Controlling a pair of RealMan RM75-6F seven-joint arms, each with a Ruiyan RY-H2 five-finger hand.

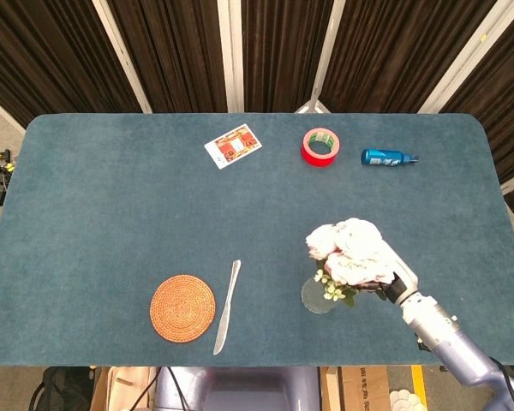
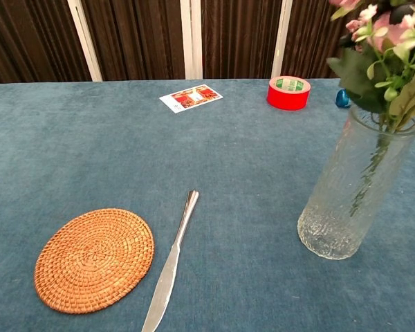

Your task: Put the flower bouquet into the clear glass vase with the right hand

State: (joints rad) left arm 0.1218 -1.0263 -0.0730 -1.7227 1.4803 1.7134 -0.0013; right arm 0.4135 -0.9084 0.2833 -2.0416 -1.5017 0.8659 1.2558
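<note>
Glass vase (image 2: 347, 200), one bouquet (image 1: 349, 253), one knife (image 1: 227, 307)

Even, bright, sharp; faint shadows

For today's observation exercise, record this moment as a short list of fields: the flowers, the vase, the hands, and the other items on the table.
bouquet: stems inside the vase, blooms above the rim
vase: clear glass, upright on the table
right hand: holds the bouquet
left hand: not in view
other items: woven coaster, knife, card, red tape roll, blue bottle
</note>
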